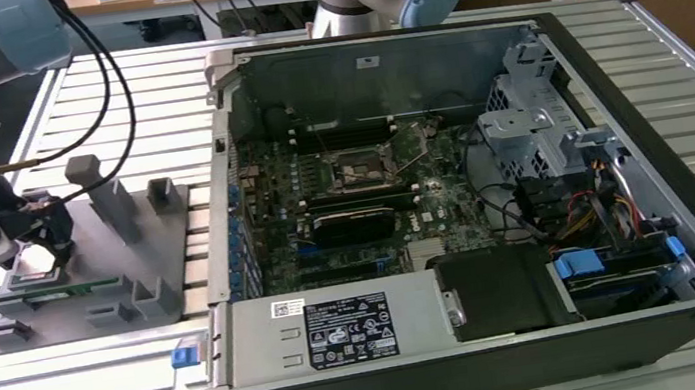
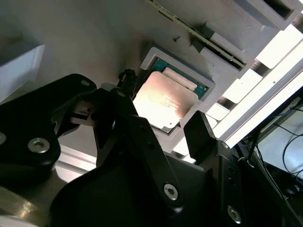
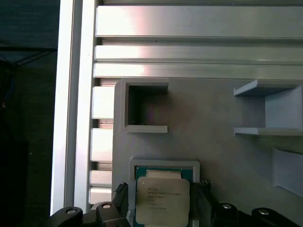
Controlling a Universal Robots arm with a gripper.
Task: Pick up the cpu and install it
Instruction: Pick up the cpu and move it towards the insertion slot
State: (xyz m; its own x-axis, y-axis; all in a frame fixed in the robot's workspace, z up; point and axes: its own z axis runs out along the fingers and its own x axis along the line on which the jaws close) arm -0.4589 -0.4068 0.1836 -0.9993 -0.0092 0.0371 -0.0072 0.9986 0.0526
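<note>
The cpu (image 3: 163,197) lies flat in a shallow square pocket of a grey holder block (image 1: 124,239), at the middle of the exterior view's left edge, its silver-grey lid up and a green rim showing round it. The gripper (image 3: 162,206) sits low over the chip and straddles it on two opposite sides in both wrist views. It has not clamped yet; whether it is closing or stands still I cannot tell. I judge the chip light, rigid and slick on top, and fragile underneath, so it is best held by its two opposite edges, kept level and never pressed on the lid. A green memory stick (image 1: 64,289) lies in the same block just below the pocket. Well apart, toward the centre of the exterior view, the open computer case (image 1: 665,153) shows the black socket (image 1: 358,165) on its motherboard.
</note>
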